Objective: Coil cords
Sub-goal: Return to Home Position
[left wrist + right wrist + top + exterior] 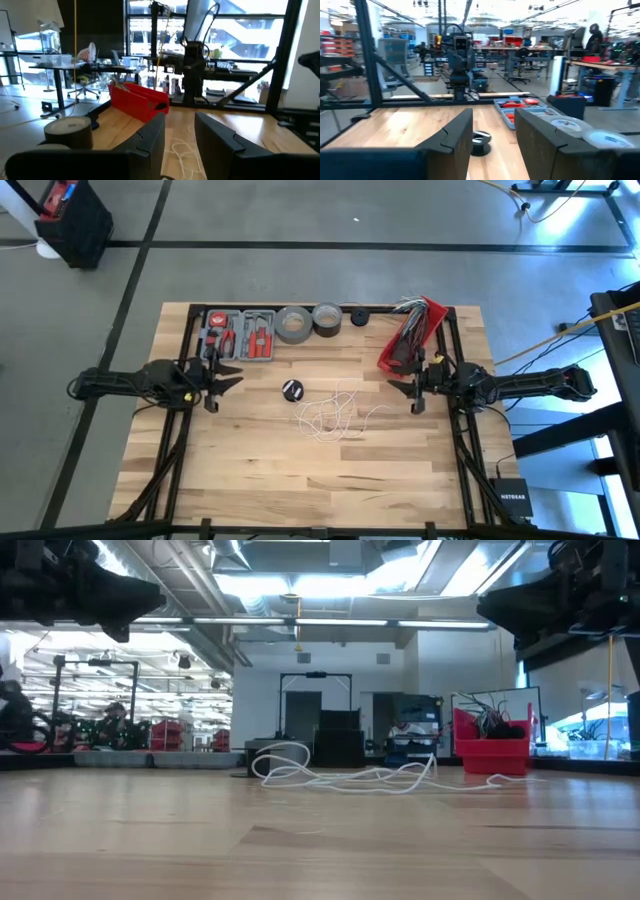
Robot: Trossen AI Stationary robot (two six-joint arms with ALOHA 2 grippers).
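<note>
At mid-surface, between both arms: cords lying loose in an uncoiled tangle, no single heading, spread mostly left-right, thin tail trailing toward right arm. Black disc flat, just beside tangle on left-arm side. Left gripper raised at left side, fingers apart, empty. Right gripper raised opposite, fingers apart, empty.

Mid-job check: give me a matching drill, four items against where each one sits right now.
1. white cord
2. black disc
3. red bin
4. tool tray

A. far edge, left part
B. loose tangle in the middle of the table
C. far right part, holding wires
D. lying alone, just left of the tangle

Pairs: 1-B, 2-D, 3-C, 4-A
</note>
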